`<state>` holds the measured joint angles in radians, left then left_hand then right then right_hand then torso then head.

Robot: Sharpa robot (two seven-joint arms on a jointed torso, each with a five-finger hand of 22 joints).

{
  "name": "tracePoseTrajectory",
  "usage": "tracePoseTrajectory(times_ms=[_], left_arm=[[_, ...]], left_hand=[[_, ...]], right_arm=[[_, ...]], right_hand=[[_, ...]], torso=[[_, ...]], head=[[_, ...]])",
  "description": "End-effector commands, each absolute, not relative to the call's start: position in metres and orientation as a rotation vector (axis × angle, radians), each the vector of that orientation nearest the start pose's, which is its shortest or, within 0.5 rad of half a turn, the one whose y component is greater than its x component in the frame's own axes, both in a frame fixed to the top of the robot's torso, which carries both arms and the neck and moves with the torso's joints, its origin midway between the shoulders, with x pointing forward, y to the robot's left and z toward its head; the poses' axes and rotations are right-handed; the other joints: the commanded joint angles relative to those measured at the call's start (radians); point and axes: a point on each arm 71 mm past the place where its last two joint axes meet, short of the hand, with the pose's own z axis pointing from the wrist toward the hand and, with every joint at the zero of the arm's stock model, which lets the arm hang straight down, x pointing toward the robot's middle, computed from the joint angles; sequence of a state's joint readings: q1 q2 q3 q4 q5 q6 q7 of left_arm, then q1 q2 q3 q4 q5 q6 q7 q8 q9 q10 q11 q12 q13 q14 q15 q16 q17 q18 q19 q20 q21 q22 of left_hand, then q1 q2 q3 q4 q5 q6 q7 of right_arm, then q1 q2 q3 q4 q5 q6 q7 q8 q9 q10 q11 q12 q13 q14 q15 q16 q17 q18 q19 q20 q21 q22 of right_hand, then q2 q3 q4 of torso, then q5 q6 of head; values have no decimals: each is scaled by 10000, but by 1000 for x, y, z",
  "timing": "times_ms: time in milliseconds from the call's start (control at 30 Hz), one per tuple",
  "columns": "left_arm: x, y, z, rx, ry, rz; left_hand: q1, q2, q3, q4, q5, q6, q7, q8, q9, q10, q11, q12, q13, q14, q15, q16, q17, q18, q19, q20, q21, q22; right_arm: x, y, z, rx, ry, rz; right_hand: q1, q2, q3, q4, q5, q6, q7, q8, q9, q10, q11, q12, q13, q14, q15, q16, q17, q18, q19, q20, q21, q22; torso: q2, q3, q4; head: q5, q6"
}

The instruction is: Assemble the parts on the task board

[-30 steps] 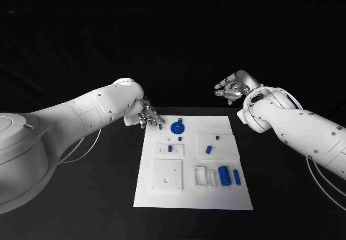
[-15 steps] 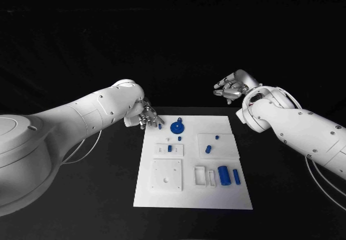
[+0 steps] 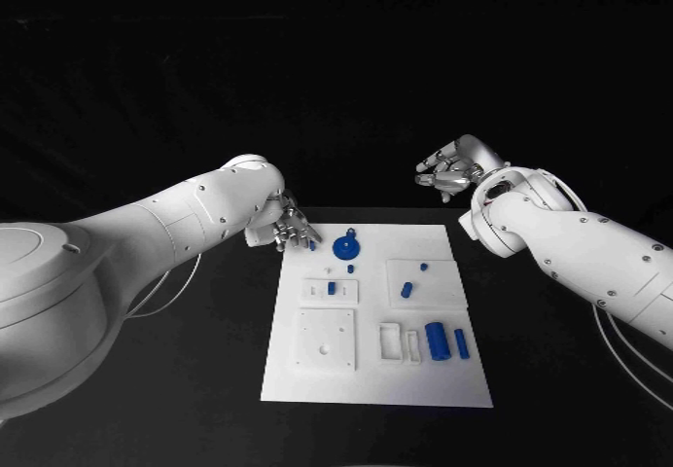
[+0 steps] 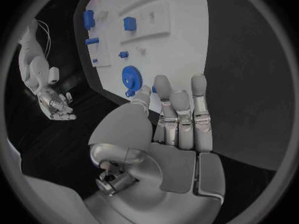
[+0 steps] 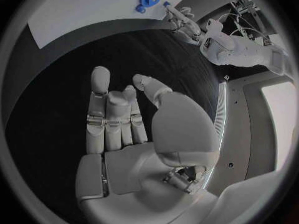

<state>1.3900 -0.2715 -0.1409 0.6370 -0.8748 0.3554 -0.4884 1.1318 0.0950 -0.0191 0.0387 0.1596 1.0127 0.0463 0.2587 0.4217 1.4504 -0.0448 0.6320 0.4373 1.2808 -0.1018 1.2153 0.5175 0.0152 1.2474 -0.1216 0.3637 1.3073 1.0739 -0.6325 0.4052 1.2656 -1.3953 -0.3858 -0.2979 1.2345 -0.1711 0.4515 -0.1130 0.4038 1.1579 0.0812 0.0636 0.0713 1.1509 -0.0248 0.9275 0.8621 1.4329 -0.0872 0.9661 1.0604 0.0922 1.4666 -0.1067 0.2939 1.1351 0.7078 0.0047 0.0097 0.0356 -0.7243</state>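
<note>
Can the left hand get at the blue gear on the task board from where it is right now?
Probably yes: the left hand hovers beside the blue gear, holding nothing, with nothing between them.

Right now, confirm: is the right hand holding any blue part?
No, the right hand hangs over the black table beyond the white task board, holding nothing.

White task board [image 3: 421,379]; blue parts [image 3: 438,341]; black table [image 3: 210,389]; silver fingers [image 4: 201,102]
</note>
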Motion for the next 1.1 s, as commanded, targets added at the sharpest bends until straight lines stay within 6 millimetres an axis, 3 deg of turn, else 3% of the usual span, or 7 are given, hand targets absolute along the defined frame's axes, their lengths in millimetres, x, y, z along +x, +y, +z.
tracePoseTrajectory(times_ms=[33, 300, 433, 800, 967, 1033, 1100], left_arm=[[615, 173, -182, -3637, 23621, -2711], [615, 172, -182, -3770, 23641, -2941], [615, 172, -183, -3755, 23727, -3004], [614, 172, -183, -3807, 23834, -3120], [615, 172, -183, -3998, 23733, -3263], [615, 173, -183, -4199, 23618, -3407], [615, 173, -182, -4364, 23513, -3490]], left_hand=[[79, 156, 27, -107, 45, -29, -66, 69, -13, -22, -8, 48, -1, -64, -18, 58, -7, -2, 33, 3, 64, 194], [574, 500, 227, -427, 137, 12, -123, 145, 38, -1, -23, 49, -6, -70, -35, 74, -5, -13, 18, -9, 90, 198], [854, 582, 352, -718, 780, -6, -155, 212, 125, 10, -36, 40, -15, -69, -45, 84, -4, -17, 7, -18, 116, 201], [854, 687, 698, -1381, 1519, 4, -236, 541, 682, 88, -75, 9, -43, -37, -62, 115, -3, 3, -32, -24, 264, 202], [918, 647, 939, -1663, 2261, 56, -247, 693, 992, 156, -81, 10, -49, 11, -74, 136, 9, 26, -23, -32, 324, 207], [1000, 519, 1133, -1961, 2960, 13, -205, 746, 1150, 173, -71, -11, -71, 21, -73, 131, 12, 51, -29, -36, 365, 214], [878, 450, 1292, -2112, 3306, -3, -212, 833, 1317, 252, -85, -28, -124, 71, -75, 159, 32, 90, -18, -29, 444, 220]], right_arm=[[560, -212, -118, 4063, 14318, 6137], [560, -212, -118, 4067, 14330, 6130], [561, -212, -118, 4067, 14336, 6129], [561, -211, -118, 4070, 14338, 6129], [561, -212, -119, 4076, 14336, 6122], [561, -212, -119, 4080, 14337, 6117], [561, -212, -119, 4080, 14340, 6113]], right_hand=[[-17, -58, -1, 73, 40, -74, 7, -6, -10, -48, 23, 5, -16, -54, 29, -49, -1, 76, 350, 19, -42, -17], [-17, -58, -1, 73, 40, -74, 7, -6, -10, -48, 23, 5, -16, -54, 29, -49, -1, 76, 350, 19, -42, -17], [-14, -56, 18, 72, 44, -68, 6, -9, -10, -48, 21, 7, -15, -55, 28, -51, 0, 74, 350, 16, -35, -16], [-14, -56, 18, 72, 44, -68, 6, -9, -10, -48, 21, 7, -15, -55, 28, -51, 0, 74, 350, 16, -35, -16], [-14, -56, 18, 72, 44, -68, 6, -9, -10, -48, 21, 7, -15, -55, 28, -51, 0, 74, 350, 16, -35, -16], [-14, -56, 18, 72, 44, -68, 6, -9, -10, -48, 21, 7, -15, -55, 28, -51, 0, 74, 350, 16, -35, -16], [-14, -56, 18, 72, 44, -68, 6, -9, -10, -48, 21, 7, -15, -55, 28, -51, 0, 74, 350, 16, -35, -16]], torso=[[5, -4, -11], [7, -10, 1], [10, -11, -1], [5, -9, -2], [4, 0, 3], [-2, 7, 13], [-5, 11, 17]], head=[[0, 5], [-10, -8], [-5, -21], [11, -53], [23, -59], [17, -52], [6, -44]])
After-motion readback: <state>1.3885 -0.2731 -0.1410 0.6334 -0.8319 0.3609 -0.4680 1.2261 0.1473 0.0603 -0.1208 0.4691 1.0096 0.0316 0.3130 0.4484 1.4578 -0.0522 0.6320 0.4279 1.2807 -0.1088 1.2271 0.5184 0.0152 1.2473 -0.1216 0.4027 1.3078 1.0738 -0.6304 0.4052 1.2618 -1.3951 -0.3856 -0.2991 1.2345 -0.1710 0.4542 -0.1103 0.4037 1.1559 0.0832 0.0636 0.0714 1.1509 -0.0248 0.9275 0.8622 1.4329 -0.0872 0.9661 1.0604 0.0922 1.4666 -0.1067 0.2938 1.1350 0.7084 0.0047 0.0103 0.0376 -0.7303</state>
